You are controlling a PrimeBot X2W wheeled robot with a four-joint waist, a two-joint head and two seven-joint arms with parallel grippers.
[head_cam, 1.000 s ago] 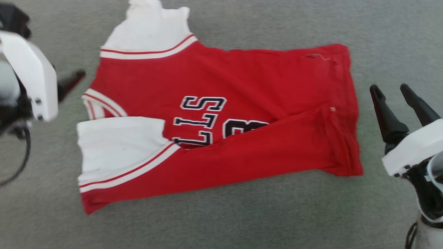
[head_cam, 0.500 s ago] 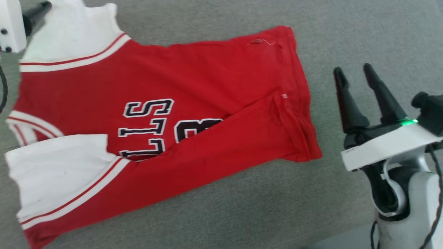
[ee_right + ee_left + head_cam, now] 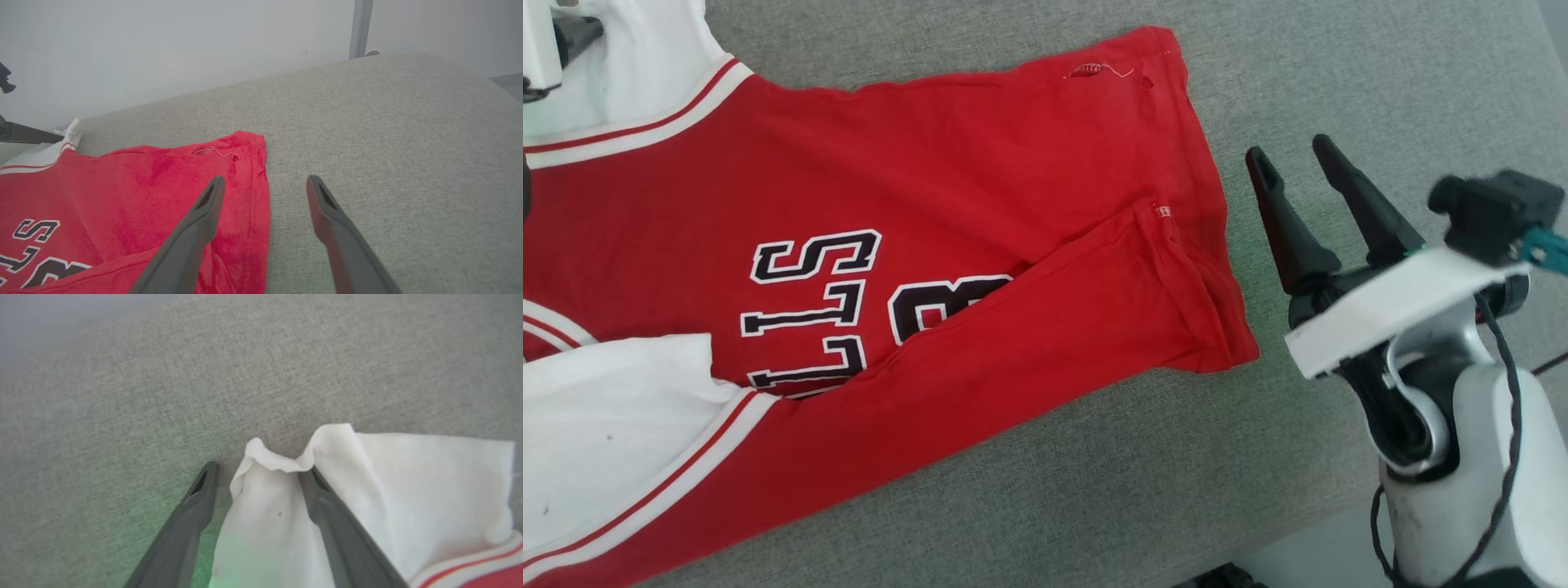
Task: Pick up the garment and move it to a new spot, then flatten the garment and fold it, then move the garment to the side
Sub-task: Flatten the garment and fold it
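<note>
Grey woven upholstery carries everything I can see from my station. Nearest me, my right gripper is just beside the hem of the garment, apart from it, with its two dark fingers spread wide and nothing between them. Spread out on the upholstery, the garment is red with black-and-white lettering. Its near long edge is folded over in a diagonal flap that covers part of the letters. A white sleeve end sits at the garment's near corner, away from the hem. At the garment's far white sleeve my left gripper has its fingers parted around a raised fold of sleeve cloth. Beyond the garment stands a pale wall
</note>
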